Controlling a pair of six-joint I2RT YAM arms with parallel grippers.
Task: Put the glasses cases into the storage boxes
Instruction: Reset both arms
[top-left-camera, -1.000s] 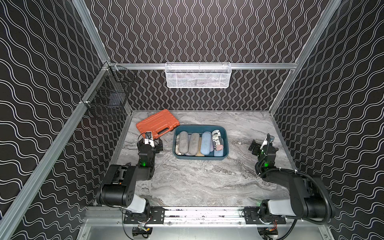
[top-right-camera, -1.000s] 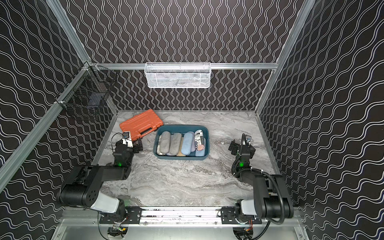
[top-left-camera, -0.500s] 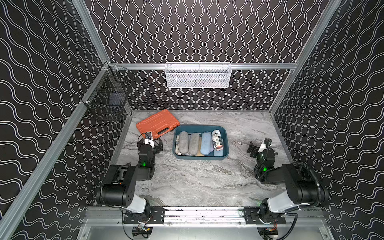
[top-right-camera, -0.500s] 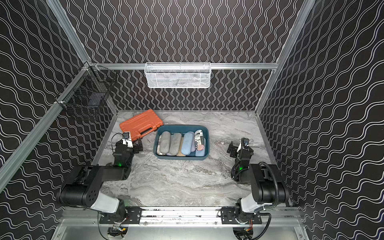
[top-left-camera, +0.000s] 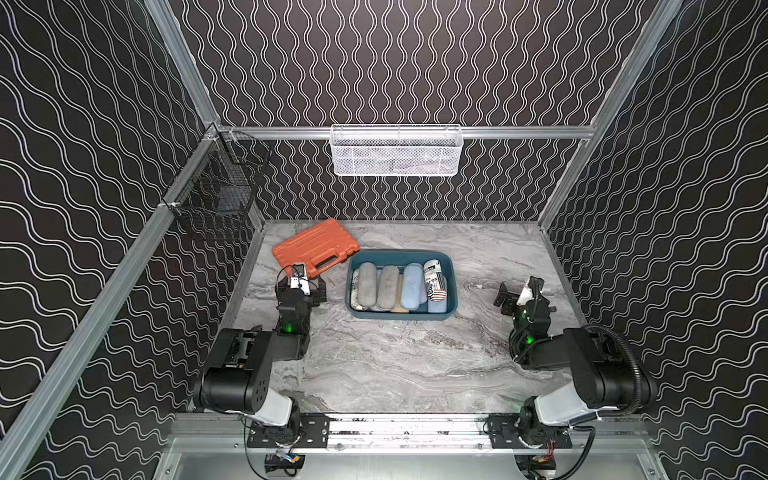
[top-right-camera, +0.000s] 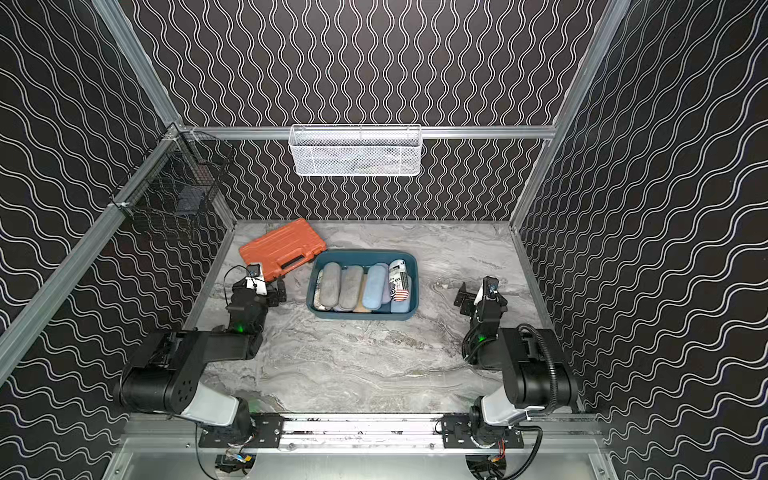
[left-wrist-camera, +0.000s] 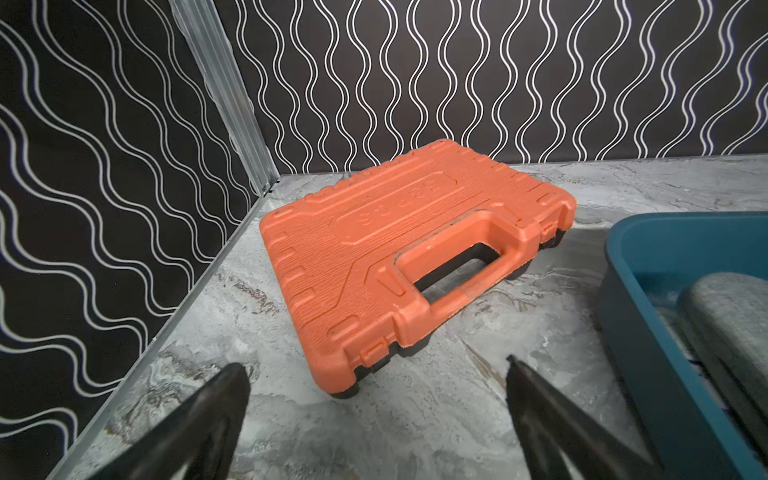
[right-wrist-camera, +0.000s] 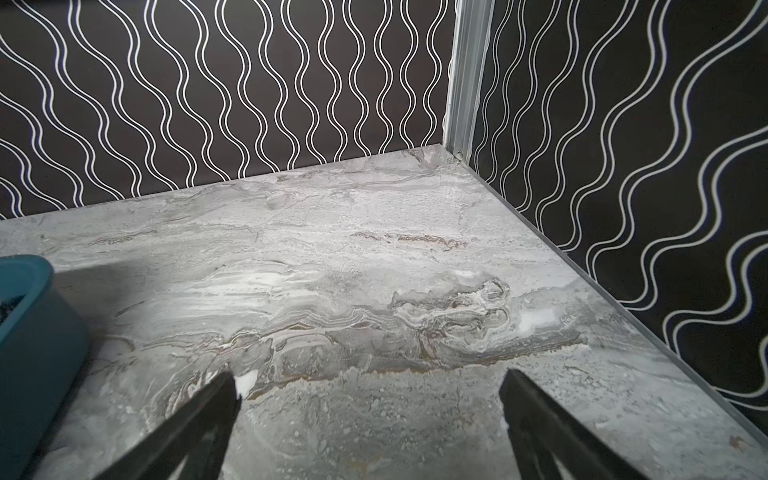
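Only the right arm (top-left-camera: 590, 370) has pulled back a little and bends low; the left arm (top-left-camera: 245, 365) stays folded low. The teal tray (top-left-camera: 401, 314) holds the glasses cases (top-left-camera: 388, 286). The left gripper (left-wrist-camera: 374, 365) and right gripper (right-wrist-camera: 370, 378) gape wide, empty

Orange ribbed tool case (top-left-camera: 313, 247): closed, flat on the grey marble tabletop (top-left-camera: 395, 365), near the back-left corner. White mesh basket (top-left-camera: 397, 151): hung on rear rail. Black wire basket (top-left-camera: 216, 187): hung on left rail, contents indistinct.
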